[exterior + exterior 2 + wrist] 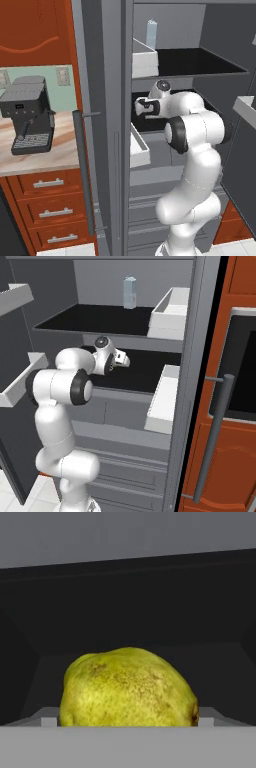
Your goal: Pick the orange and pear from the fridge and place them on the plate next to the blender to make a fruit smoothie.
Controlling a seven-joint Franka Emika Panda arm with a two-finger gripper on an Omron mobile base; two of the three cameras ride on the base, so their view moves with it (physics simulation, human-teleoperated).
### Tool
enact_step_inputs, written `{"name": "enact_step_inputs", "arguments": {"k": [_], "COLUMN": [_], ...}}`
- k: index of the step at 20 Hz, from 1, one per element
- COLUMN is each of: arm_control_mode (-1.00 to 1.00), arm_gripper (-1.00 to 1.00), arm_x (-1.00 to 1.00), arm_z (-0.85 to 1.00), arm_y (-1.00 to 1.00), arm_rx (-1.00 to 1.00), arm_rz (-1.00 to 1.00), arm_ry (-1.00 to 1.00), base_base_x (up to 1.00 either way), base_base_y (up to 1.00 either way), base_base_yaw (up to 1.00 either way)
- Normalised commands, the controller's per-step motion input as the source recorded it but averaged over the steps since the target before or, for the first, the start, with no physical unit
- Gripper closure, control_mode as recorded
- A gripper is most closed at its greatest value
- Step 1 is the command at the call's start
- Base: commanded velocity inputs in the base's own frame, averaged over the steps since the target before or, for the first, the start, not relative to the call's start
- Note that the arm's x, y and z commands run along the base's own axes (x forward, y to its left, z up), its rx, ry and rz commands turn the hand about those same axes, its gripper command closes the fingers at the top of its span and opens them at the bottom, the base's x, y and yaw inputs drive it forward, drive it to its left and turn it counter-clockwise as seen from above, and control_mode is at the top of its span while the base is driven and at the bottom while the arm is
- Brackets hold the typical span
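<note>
1. Tall dark-grey fridge [107, 125] stands open; the white arm reaches into it at the level of the middle black shelf [145, 373].
2. Small yellow-green speckled pear [128, 688] sits close before the hand camera, low in the hand view, dark shelf interior behind it.
3. Tool [141, 107] points into the shelf, likely to take or carry the pear. Fingertips hidden; cannot tell whether apart or clamped on the fruit.
4. Black-grey coffee machine [27, 120] sits on the wooden surface [50, 155] left of the fridge.
</note>
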Motion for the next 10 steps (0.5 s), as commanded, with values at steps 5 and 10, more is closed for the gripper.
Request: {"name": "enact_step_inputs", "arguments": {"k": [5,10], "arm_control_mode": [-1.0,-1.0], "arm_gripper": [1.0,1.0], "arm_x": [-0.82,-1.0], "arm_z": [0.29,0.67], "arm_y": [-0.12,-0.15], "arm_rx": [0.02,0.05], "arm_rz": [-0.04,0.0], "arm_ry": [-0.25,-0.19], "base_base_x": [0.0,0.0], "base_base_y": [0.0,0.0], "base_base_yaw": [0.0,0.0]}}
